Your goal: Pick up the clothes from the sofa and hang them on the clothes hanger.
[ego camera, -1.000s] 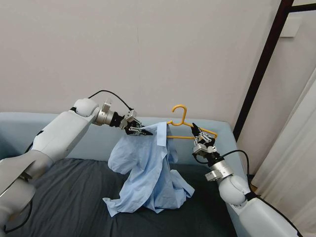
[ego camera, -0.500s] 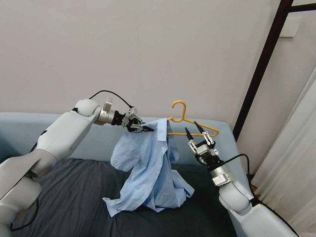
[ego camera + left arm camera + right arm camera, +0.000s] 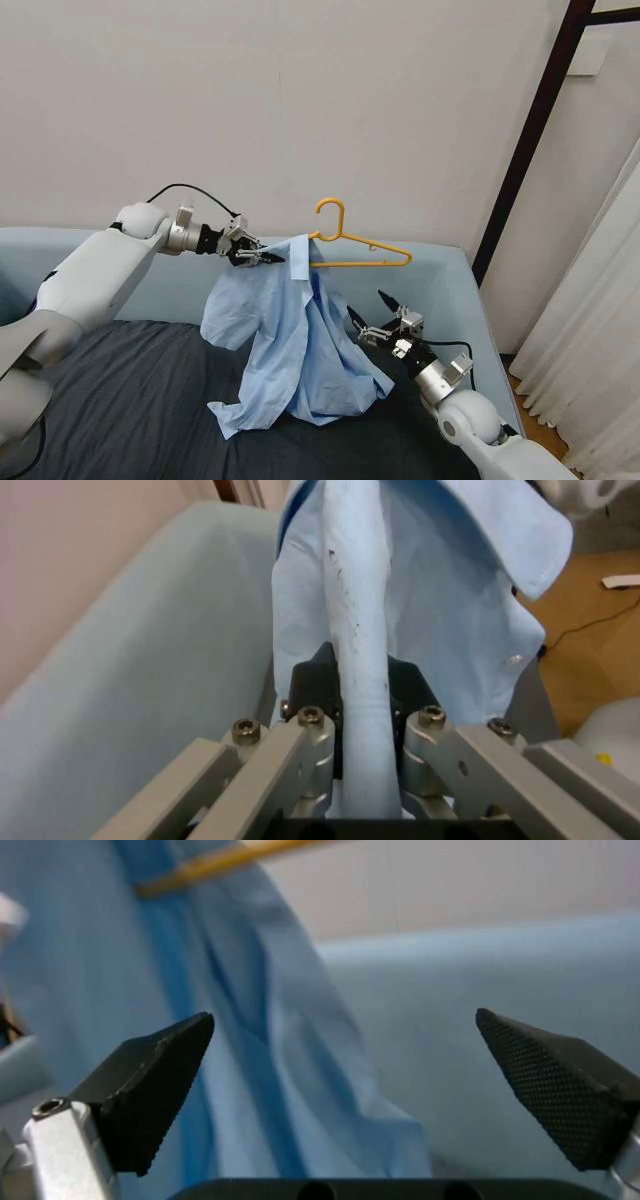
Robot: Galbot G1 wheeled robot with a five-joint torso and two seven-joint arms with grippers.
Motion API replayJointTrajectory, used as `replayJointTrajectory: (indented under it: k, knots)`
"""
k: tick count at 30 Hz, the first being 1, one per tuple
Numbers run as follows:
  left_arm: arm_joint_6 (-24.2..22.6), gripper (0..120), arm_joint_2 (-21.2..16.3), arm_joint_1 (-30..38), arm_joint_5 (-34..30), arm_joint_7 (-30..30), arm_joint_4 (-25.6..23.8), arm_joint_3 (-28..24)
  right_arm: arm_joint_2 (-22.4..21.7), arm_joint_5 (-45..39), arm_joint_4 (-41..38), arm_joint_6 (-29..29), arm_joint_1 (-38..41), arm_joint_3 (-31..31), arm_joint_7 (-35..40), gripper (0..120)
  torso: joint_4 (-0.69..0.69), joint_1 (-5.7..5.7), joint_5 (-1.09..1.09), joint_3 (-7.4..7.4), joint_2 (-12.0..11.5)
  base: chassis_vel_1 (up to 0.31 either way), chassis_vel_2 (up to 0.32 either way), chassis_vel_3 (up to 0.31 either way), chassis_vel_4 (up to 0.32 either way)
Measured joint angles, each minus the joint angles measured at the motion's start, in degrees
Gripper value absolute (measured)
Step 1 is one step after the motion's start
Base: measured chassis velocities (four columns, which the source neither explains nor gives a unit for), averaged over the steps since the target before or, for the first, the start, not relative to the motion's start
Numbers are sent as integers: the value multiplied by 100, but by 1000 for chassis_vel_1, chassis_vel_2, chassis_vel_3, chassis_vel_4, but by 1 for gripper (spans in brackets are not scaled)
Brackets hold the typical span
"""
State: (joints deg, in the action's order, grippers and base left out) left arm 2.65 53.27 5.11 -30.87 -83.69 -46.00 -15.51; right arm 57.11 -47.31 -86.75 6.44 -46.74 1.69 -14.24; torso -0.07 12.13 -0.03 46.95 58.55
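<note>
The left gripper [image 3: 262,257] is clamping the shirt [image 3: 300,350] collar between its jaws; the hanger [image 3: 360,264] is protruding from the shirt to the right of them. The right gripper [image 3: 367,308] is hovering wide open below, beside the shirt.

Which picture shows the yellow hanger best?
The head view: the hanger shows hook and bar, one end inside the shirt. The right wrist view catches a short piece of its bar. The left wrist view shows shirt cloth pinched in the left gripper.
</note>
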Motion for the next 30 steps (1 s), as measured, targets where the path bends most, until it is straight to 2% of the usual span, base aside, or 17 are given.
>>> replayJointTrajectory:
  k: [4, 8, 11, 14, 18, 21, 22, 25, 26, 28, 30]
  knots:
    - [59, 6, -64, -328, 401, -168, 44, 466, 192, 246, 532, -614, 205, 147, 334, 100, -1, 0, 0, 0, 0, 0, 0, 0, 0]
    - [187, 6, -135, -580, 679, -241, 99, 746, 355, 479, 855, -911, 376, 282, 611, 100, 0, 0, 0, 0, 0, 0, 0, 0, 0]
    - [371, 6, -148, -1022, 962, -225, 203, 1178, 571, 1095, 1250, -1374, 573, 450, 1155, 100, 2, 1, -4, 1, 0, 0, 0, 0, 0]
    - [452, 6, -123, -1219, 1010, -160, 243, 1390, 708, 1372, 1578, -1446, 721, 562, 1195, 100, 0, 0, -1, 1, 0, 0, 0, 0, 0]
    - [515, 6, -97, -1368, 1005, -98, 243, 1511, 957, 1697, 2286, -1412, 1037, 668, 969, 100, -1, 0, -1, 1, 0, 0, 0, 0, 0]
    - [523, 6, -95, -1444, 974, -87, 171, 1526, 1336, 2206, 3274, -1050, 1433, 668, 324, 100, -1, 1, 0, 1, 0, 0, 0, 0, 0]
    - [523, 6, -95, -1444, 974, -87, 171, 1526, 1336, 2206, 3274, -1050, 1433, 668, 324, 100, -1, 1, 0, 1, 0, 0, 0, 0, 0]
    - [523, 6, -102, -1456, 954, -83, 114, 1526, 1707, 2494, 3980, -597, 1726, 548, -431, 100, -1, 1, 0, 1, 0, 0, 0, 0, 0]
    - [523, 6, -102, -1456, 954, -83, 114, 1526, 1707, 2494, 3980, -597, 1726, 548, -431, 100, -1, 1, 0, 1, 0, 0, 0, 0, 0]
    - [520, 6, -139, -1473, 919, -72, 52, 1526, 2012, 2668, 4477, -277, 1926, 431, -837, 100, 1, 1, -1, 1, 0, 0, 0, 0, 0]
    - [513, 6, -169, -1487, 888, -64, 8, 1527, 2188, 2765, 4672, -200, 2010, 394, -917, 100, 1, 1, -1, 1, 0, 0, 0, 0, 0]
